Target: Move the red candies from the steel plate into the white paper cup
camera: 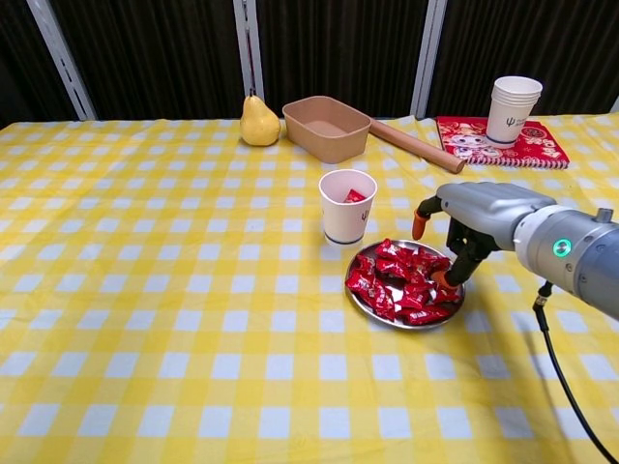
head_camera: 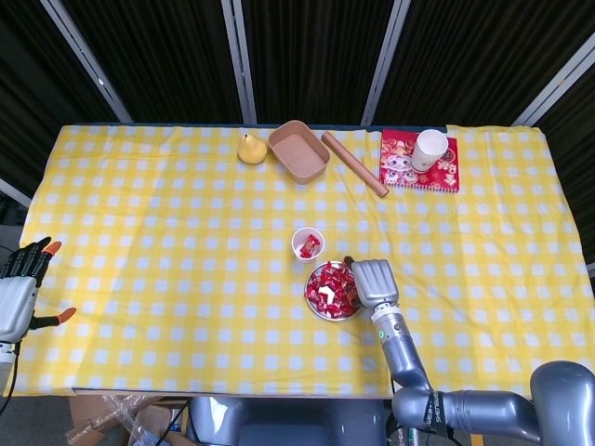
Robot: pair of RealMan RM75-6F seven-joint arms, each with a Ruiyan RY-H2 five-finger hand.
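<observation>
The task looks barely begun: one red wrapped candy [camera: 355, 196] shows inside the white paper cup [camera: 345, 206], which stands near the desk's middle, while a heap of red candies [camera: 404, 281], too many and too overlapped to count, fills the round steel plate [camera: 372, 305] just beside it, toward the near edge. The right hand [camera: 471, 215] hangs over the plate's right rim, fingers reaching down to the pile; whether it holds a candy I cannot tell. The left hand [head_camera: 20, 288] waits off the left edge, fingers spread, empty.
</observation>
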